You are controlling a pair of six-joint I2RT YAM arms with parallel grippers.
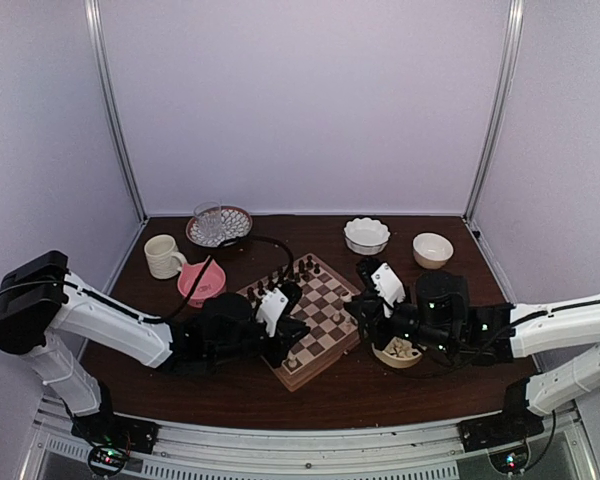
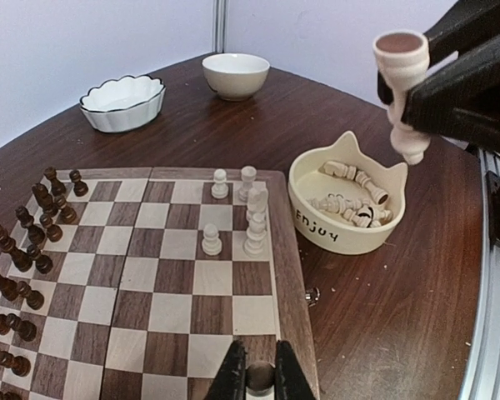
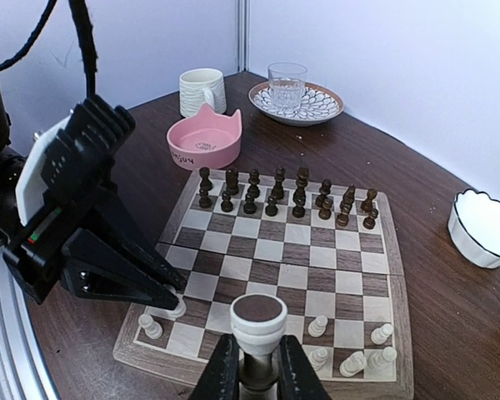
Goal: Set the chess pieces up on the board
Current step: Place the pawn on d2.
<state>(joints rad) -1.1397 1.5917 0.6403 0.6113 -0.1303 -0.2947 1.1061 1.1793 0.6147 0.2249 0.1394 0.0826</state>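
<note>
Left gripper point(image 2: 259, 360) around piece point(image 2: 260, 377) on board point(image 2: 173, 278)

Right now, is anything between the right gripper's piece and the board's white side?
The left gripper hangs low over one end of that side, shut on another cream piece; standing cream pieces occupy the other end. The board's middle squares look free for the held piece.

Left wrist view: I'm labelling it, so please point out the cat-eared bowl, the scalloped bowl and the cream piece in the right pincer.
cat-eared bowl point(image 2: 317, 229), left wrist view, front wall by the lettering.
scalloped bowl point(image 2: 121, 112), left wrist view, outer wall.
cream piece point(image 2: 400, 67), left wrist view, collar under its felt base.
</note>
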